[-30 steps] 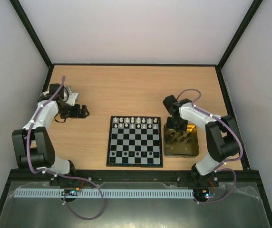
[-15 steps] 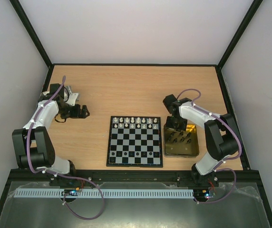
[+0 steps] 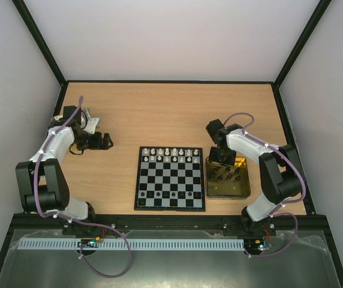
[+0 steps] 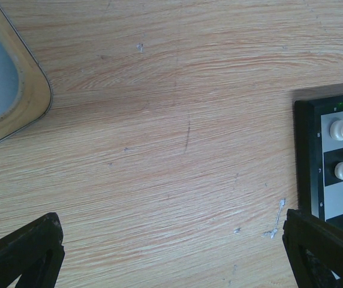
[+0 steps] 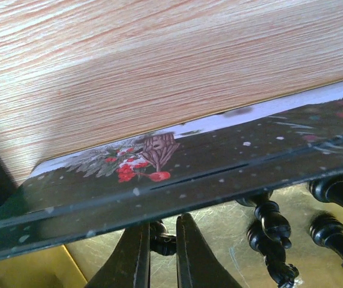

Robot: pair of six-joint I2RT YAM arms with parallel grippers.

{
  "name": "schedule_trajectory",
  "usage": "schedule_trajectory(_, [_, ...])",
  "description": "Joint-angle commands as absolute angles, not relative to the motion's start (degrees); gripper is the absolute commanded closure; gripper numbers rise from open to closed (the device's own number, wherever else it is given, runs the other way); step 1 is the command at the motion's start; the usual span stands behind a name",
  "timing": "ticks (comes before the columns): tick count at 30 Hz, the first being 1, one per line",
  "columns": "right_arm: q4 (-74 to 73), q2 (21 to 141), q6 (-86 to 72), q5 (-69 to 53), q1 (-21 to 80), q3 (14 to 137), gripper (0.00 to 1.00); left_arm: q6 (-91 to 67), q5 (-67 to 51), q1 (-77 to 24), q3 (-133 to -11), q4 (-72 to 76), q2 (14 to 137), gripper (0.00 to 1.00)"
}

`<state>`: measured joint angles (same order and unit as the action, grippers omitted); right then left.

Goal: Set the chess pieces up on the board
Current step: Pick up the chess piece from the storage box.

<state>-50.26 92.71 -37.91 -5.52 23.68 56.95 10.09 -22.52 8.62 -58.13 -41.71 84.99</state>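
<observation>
The board (image 3: 171,183) lies flat at the table's middle. White chess pieces (image 3: 170,155) fill its two far rows, and two of them (image 4: 339,129) show at the board's corner (image 4: 306,156) in the left wrist view. Black chess pieces (image 3: 226,174) lie in the gold tin (image 3: 243,191) to the board's right. My right gripper (image 3: 221,159) reaches into the tin's far left corner. In the right wrist view, my right gripper (image 5: 162,234) is shut, with a black piece (image 5: 162,239) just beyond its fingers. My left gripper (image 3: 105,141) hangs open and holds nothing, its fingers (image 4: 24,252) wide over bare wood.
More black pieces (image 5: 270,225) lie on the tin's gold floor just right of my right gripper. The tin's dark printed wall (image 5: 159,174) rises right ahead of those fingers. A silver lid (image 4: 15,102) lies at the far left, behind my left gripper.
My right gripper has barely shifted at the tin's far left corner. The left arm has not moved.
</observation>
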Motion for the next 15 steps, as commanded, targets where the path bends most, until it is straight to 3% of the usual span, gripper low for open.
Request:
schedule_trajectory(1, [-52.29, 90.52, -37.87, -4.96, 23.64, 56.83, 0.95, 10.63, -23.33, 8.26, -59.11, -42.72, 85.52, 0.01])
schedule_trajectory(15, [-57.42, 89.42, -36.65, 0.11, 23.64, 60.59, 0.95, 10.64, -23.12, 7.91, -59.17, -42.71, 85.80, 0.01])
